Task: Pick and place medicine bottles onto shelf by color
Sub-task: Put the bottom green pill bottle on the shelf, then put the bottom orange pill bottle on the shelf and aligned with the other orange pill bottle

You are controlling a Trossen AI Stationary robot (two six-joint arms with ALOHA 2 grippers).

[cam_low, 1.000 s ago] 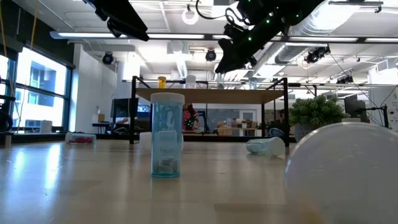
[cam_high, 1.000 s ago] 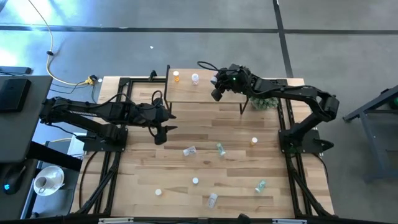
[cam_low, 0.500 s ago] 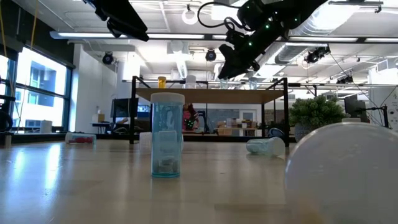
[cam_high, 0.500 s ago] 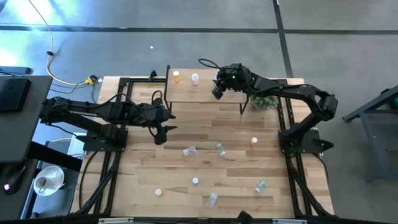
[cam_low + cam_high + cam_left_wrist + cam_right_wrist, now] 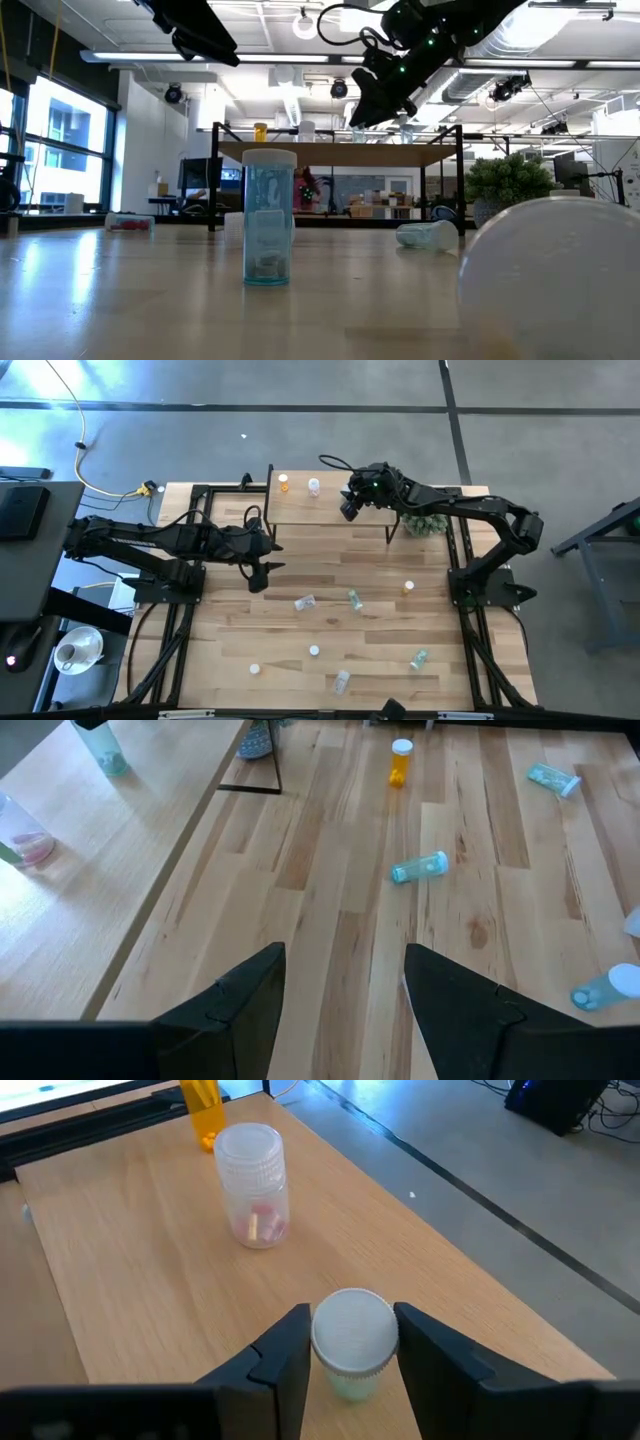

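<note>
My right gripper (image 5: 350,508) is over the light-wood shelf (image 5: 300,510) at the table's far side, opening around a green-tinted bottle with a white cap (image 5: 352,1342). An orange bottle (image 5: 203,1108) and a pink bottle (image 5: 253,1185) stand upright on the shelf beyond it. My left gripper (image 5: 258,575) hangs open and empty above the table in front of the shelf's left end; it also shows in the left wrist view (image 5: 345,960). Several bottles lie or stand on the tabletop. My right gripper is letting go of the green-tinted bottle at its white cap (image 5: 350,1325), one finger (image 5: 285,1350) on each side. The fingers slant down from the table's right side. The bottle is upright; whether its base touches the shelf board I cannot tell.
On the tabletop are a lying blue bottle (image 5: 305,602), a green one (image 5: 353,598), an orange one (image 5: 408,588), another green one (image 5: 419,658) and more near the front edge (image 5: 342,680). A spiky green plant (image 5: 428,522) sits by the shelf's right end.
My right gripper has sunk a little over the shelf, now opening around the bottle. In the last half second it has kept still.
</note>
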